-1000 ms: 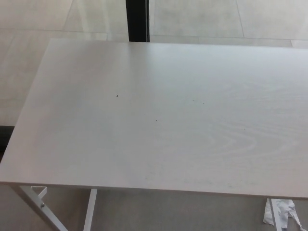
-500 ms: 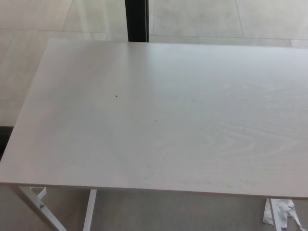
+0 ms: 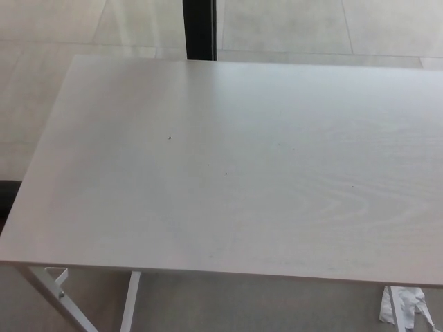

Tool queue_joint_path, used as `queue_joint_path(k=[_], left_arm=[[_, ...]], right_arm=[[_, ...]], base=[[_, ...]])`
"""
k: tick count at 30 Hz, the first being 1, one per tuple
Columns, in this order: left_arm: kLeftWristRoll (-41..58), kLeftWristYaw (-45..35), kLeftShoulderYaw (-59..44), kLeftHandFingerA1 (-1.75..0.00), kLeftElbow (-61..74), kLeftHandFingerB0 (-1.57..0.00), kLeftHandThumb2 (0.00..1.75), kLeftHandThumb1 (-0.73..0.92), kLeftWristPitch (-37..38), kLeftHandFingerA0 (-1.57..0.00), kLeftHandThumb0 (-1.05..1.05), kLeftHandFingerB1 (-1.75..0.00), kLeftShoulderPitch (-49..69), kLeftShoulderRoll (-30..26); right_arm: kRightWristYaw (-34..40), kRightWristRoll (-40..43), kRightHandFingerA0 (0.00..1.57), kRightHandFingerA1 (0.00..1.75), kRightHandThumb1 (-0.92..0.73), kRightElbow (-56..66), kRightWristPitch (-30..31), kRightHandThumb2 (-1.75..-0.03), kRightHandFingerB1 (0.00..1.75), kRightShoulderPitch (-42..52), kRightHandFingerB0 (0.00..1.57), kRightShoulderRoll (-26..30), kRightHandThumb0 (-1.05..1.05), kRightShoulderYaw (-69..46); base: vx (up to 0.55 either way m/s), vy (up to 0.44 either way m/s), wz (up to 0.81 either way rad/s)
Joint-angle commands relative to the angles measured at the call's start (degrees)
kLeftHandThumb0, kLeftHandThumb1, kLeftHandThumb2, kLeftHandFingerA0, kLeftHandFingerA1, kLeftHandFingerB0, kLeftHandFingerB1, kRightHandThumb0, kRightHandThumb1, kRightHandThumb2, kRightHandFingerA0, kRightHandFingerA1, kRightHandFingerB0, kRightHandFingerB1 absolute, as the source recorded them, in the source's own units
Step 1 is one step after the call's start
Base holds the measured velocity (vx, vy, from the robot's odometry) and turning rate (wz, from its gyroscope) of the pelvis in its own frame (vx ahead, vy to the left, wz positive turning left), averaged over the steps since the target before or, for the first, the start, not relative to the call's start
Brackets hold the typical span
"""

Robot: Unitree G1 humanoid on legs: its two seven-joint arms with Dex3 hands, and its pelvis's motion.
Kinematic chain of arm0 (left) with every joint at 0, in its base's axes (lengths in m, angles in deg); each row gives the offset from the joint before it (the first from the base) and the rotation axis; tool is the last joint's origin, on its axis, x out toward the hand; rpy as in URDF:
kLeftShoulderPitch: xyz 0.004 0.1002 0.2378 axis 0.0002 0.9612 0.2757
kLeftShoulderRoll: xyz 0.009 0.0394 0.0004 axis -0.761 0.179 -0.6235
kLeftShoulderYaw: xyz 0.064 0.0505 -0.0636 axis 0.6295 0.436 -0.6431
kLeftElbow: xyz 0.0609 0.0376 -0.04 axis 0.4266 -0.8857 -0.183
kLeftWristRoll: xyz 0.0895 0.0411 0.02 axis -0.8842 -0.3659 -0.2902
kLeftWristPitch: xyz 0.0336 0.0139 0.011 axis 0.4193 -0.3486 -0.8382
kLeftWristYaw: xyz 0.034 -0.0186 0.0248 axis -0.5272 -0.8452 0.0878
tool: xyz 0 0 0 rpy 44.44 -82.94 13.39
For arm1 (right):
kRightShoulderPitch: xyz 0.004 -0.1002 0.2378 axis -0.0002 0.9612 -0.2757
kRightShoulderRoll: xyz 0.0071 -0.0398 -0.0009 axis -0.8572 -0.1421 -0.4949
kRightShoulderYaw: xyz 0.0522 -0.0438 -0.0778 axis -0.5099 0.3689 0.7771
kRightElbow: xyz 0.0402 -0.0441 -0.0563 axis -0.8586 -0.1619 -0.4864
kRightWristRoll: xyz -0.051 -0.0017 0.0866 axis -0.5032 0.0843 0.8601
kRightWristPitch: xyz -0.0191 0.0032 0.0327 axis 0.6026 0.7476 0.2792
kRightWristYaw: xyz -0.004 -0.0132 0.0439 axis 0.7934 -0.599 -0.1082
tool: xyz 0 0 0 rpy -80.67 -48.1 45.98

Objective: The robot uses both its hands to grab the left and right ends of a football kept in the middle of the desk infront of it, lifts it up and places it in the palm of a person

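Nearest the camera, under the front edge, there are white metal legs [image 3: 59, 290] at the lower left and a crumpled scrap of white paper or plastic [image 3: 405, 308] on the floor at the lower right. Above that it's pretty much all desk [image 3: 228, 166]: pale wood-grain top with a few tiny dark specks [image 3: 170, 137] scattered on it. No football showing anywhere in this shot, and neither robot hand is in frame, so can't say what they're doing. Past the far edge there's light tiled floor [image 3: 291, 24] and a dark vertical post [image 3: 200, 29].
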State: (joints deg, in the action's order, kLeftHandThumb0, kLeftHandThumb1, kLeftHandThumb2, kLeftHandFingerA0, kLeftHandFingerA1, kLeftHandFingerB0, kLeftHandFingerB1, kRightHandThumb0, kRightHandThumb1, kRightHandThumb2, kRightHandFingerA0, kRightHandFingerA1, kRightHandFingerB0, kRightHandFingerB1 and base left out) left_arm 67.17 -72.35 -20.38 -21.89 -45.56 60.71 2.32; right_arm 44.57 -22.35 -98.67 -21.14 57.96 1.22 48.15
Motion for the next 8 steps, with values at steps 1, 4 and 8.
queue_joint_path(k=[1, 4, 8], left_arm=[[1.2, -0.8, 0.6, -0.76, 0.8, -0.33, 0.94, 0.53, 0.8, -0.62, -0.72, -0.59, -0.4, -2.0], [-0.3, 1.5, 2.0, -0.74, 0.5, -0.51, 0.55, 0.5, -0.5, -0.76, -0.47, -0.53, -0.7, -2.5], [0.9, -0.5, 1.8, -0.72, -3.0, -0.56, 0.55, 0.41, 1.3, -0.79, -0.56, -0.54, -1.4, -3.4]], right_arm=[[0.5, 0.3, 0.29, 0.59, -0.59, 1.1, -1.9, -0.92, 0.45, -0.1, 0.11, 0.0, -0.86, -0.4], [3.0, 1.6, 0.58, 0.65, -0.52, -1.8, -4.2, -0.9, 0.5, -2.0, 0.33, -1.1, -0.64, -3.0], [4.4, 0.3, 1.05, 1.09, -0.47, -3.4, -6.1, -0.87, 0.51, -2.8, 0.35, -0.8, -0.6, -3.2]], base=[[0.0, 0.0, 0.0], [0.0, 0.0, 0.0], [0.0, 0.0, 0.0]])
